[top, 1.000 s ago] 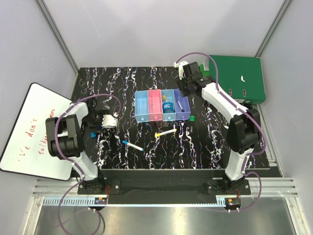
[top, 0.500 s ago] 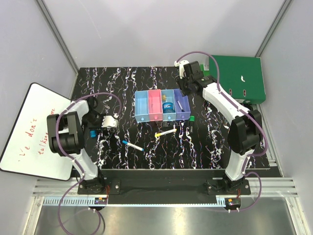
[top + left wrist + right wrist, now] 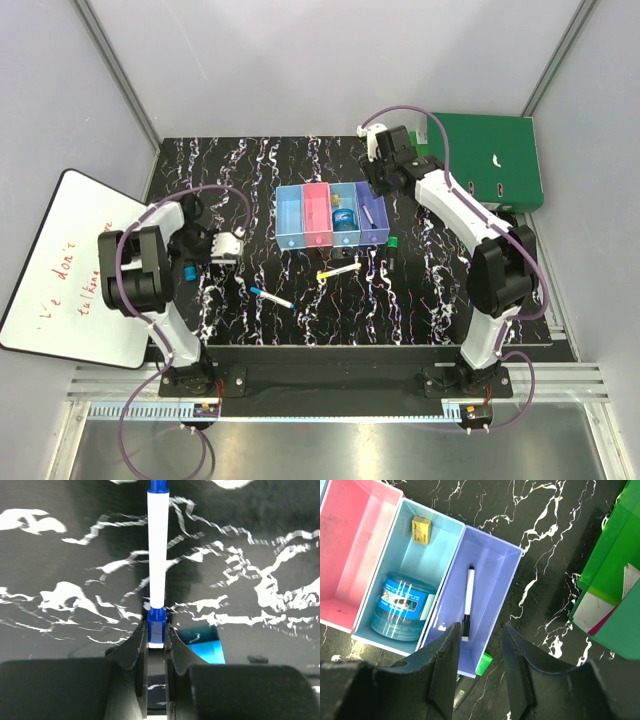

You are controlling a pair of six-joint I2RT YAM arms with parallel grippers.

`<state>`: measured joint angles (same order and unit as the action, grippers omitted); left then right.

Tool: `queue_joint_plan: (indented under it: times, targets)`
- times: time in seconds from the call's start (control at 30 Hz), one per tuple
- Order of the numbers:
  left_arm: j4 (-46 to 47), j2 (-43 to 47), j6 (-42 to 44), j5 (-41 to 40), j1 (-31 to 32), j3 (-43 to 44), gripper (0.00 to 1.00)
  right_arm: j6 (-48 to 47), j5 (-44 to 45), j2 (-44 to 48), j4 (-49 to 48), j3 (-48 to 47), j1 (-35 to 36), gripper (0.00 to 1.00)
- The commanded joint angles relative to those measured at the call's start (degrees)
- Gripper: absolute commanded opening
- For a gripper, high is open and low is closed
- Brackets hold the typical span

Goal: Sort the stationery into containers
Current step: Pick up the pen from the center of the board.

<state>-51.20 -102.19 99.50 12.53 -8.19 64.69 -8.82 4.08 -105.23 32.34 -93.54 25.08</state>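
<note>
A white marker is pinched by its blue end in the left gripper, bottom centre of the left wrist view. The right gripper is seen spread above the purple bin, where a white pen lies.

A robotics lab: one enclosed test bench.

Plain pale grey panel walls held in bare aluminium struts box in a black tabletop with white marble veining. Two white-and-black robot arms, the left and the right, are bolted side by side at its near edge, above a slotted aluminium rail, and loose purple cables loop over them. A rounded whiteboard with red handwriting leans at the left, a big green folder sits at the right, and a row of four joined small plastic bins stands mid-table like laid-out props.
</note>
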Motion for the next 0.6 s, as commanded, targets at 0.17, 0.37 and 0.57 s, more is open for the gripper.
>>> queue_joint_plan:
  times: [0.17, 0.37, 0.57]
  targets:
    - [1.98, 7.53, -22.23, 21.70, 1.59, 10.98, 0.00, 4.24, 1.47, 5.47, -1.58, -0.24, -0.21, 0.51]
    - [3.38, 14.21, -38.93, 35.86, 5.72, 11.78, 0.00, 4.69, -3.89, 5.83, 0.00, -3.31, -0.30, 0.64]
    - [8.91, 17.64, -55.27, 44.58, 15.38, 13.44, 0.00, -0.58, -17.23, 6.00, 3.25, -8.23, -0.30, 0.77]
